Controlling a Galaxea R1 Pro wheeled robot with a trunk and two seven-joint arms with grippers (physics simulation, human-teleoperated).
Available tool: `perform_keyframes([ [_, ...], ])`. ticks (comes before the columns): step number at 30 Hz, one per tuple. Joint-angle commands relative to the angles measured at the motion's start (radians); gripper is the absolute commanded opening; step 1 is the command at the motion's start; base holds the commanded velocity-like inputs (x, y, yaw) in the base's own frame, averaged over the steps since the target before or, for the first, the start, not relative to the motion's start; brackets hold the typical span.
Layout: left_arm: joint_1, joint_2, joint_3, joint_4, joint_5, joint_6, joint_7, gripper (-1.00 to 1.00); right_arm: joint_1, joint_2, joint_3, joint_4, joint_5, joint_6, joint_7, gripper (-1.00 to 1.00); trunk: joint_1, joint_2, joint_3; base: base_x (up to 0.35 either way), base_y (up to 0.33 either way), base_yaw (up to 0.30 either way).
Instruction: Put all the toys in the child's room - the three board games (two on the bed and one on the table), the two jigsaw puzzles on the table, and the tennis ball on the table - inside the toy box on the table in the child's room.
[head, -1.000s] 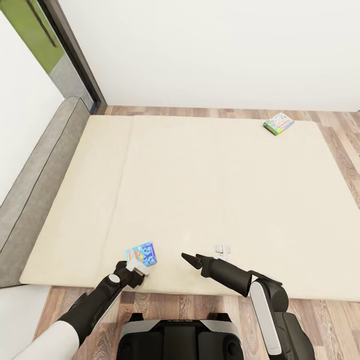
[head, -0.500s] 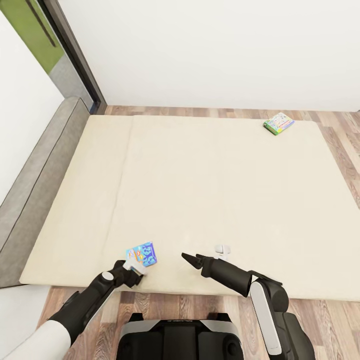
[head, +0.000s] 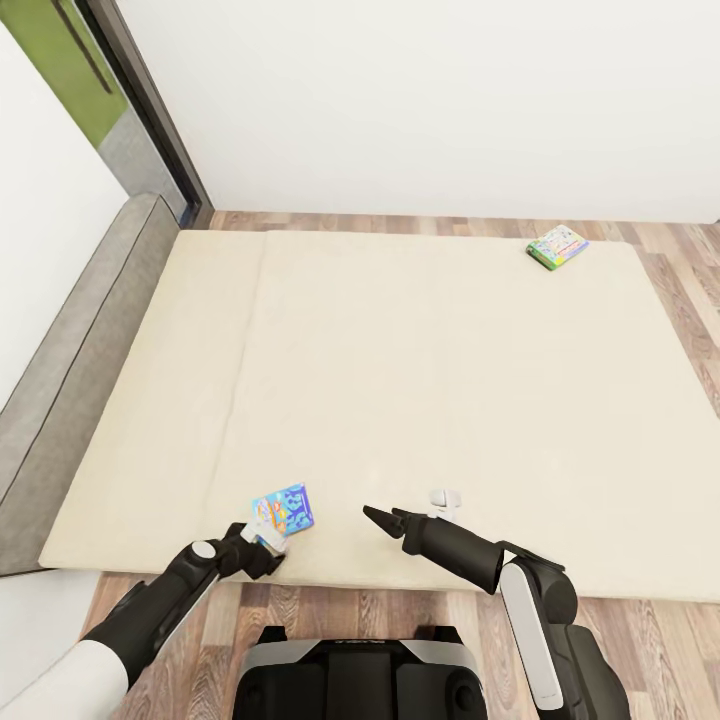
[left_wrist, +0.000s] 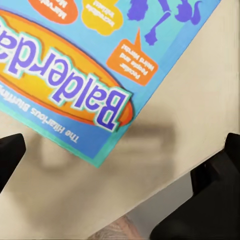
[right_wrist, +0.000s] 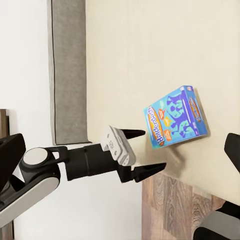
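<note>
1. The blue board game (head: 284, 508) lies flat near the bed's (head: 420, 380) near edge; the green-edged game (head: 557, 246) lies at the far right corner.
2. The left gripper (right_wrist: 141, 151), fingers spread wide and empty, points at the blue game's near corner.
3. The left arm has drawn back and lowered slightly.
4. The right gripper (head: 380, 519) hovers unmoved; its fingers are spread wide.

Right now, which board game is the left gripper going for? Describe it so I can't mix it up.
On the wide beige bed, look at the near edge, just ahead of the open left gripper. The flat blue "Balderdash" box lies there; the green-edged box sits at the far right corner.
</note>
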Motion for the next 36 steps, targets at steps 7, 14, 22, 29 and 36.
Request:
perform_keyframes([
  [7,0.0,0.02,0.056,-0.004,-0.005,-0.003,-0.102,1.0,0.0,0.001,-0.002,0.0,0.0,0.006,0.004,1.0,0.0,-0.001,-0.001,0.0,0.0,0.0],
  [14,0.0,0.028,0.113,-0.004,-0.008,-0.007,-0.236,1.0,0.0,0.002,0.002,0.0,0.001,-0.013,0.004,1.0,0.0,-0.001,-0.001,0.0,0.0,0.0],
  [22,-0.002,0.047,0.203,-0.004,-0.008,-0.009,-0.351,1.0,0.0,0.001,0.004,0.0,0.001,-0.041,0.003,1.0,0.0,-0.001,-0.001,0.0,0.0,0.0],
  [29,-0.006,0.051,0.329,-0.004,-0.008,-0.002,-0.431,1.0,0.0,0.001,0.006,0.0,0.003,-0.046,0.003,1.0,0.0,-0.001,-0.001,0.0,0.0,0.0],
  [36,-0.009,0.051,0.433,-0.004,-0.008,0.013,-0.449,1.0,0.0,0.002,0.004,0.001,-0.001,-0.046,0.003,1.0,0.0,-0.001,-0.001,0.0,0.0,0.0],
])
